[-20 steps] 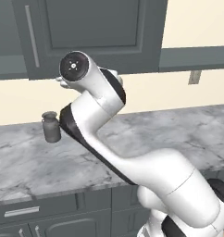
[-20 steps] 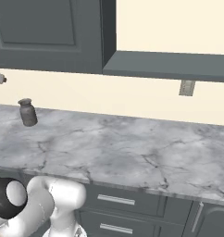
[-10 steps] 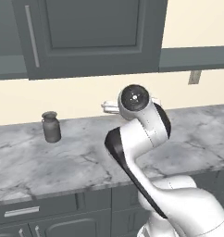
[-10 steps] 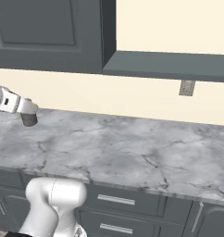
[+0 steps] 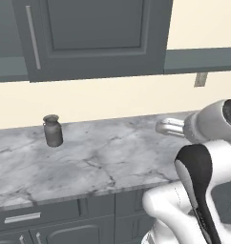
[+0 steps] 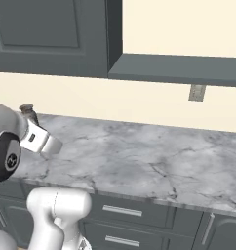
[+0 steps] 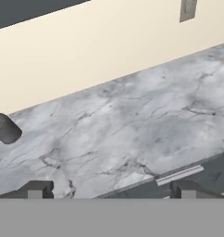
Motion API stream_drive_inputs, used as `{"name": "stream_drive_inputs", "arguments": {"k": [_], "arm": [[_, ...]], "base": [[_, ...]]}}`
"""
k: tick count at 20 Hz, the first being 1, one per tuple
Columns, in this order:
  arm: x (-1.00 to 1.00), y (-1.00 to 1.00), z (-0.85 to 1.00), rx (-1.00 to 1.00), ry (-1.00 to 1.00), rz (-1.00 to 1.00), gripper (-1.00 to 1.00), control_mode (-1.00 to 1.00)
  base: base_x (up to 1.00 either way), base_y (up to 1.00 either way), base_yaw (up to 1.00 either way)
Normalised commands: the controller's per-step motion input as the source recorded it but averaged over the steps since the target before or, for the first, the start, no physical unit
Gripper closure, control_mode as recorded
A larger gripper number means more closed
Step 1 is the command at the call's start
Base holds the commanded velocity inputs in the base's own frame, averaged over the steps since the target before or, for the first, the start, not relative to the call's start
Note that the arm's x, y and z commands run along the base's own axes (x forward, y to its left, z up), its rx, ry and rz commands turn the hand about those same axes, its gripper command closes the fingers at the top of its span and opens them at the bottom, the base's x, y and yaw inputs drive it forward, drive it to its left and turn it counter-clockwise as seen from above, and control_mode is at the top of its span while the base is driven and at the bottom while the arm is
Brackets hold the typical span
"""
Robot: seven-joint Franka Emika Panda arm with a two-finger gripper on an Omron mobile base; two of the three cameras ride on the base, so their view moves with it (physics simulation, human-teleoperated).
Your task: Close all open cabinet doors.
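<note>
A tall dark grey cabinet door (image 5: 98, 33) with a long silver bar handle (image 5: 34, 38) hangs over the counter and shows again at the upper left (image 6: 42, 29) of the right base view. I cannot tell whether it is fully shut. Left of it a lighter grey strip (image 5: 7, 69) shows in the neighbouring cabinet. My gripper (image 7: 111, 190) is open with nothing between its fingertips (image 7: 37, 190). It hovers over the counter's front edge, facing the back wall, well below the door.
A marble counter (image 5: 103, 162) runs below, with a small dark jar (image 5: 53, 131) near the wall at the left, also lying at the hand view's left edge (image 7: 5, 128). A grey shelf (image 6: 178, 68) and a wall outlet (image 6: 197, 92) sit to the right. Drawer fronts (image 6: 122, 211) lie under the counter.
My arm has swung from the left, near the jar, to the right across the counter. The jar and the cabinet door have not moved.
</note>
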Motion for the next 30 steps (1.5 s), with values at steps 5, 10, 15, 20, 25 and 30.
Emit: {"name": "stream_drive_inputs", "arguments": {"k": [5,10,15,20,25,30], "arm": [[-0.68,-0.46,0.36,0.12,0.06,0.05,-1.0,-1.0],[-0.93,-0.21,0.46,0.1,-0.01,0.01,-1.0,-1.0],[-0.7,0.04,0.23,0.04,-0.02,0.0,-1.0,-1.0],[-0.04,0.0,0.01,0.02,0.0,0.0,-1.0,-1.0],[-0.29,0.0,0.15,0.0,-0.09,0.02,-1.0,-1.0],[-0.36,0.06,0.14,0.0,-0.15,0.03,-1.0,-1.0]], "base": [[0.0,0.0,0.0],[0.0,0.0,0.0],[0.0,0.0,0.0],[0.0,0.0,0.0],[0.0,0.0,0.0],[0.0,0.0,0.0]]}}
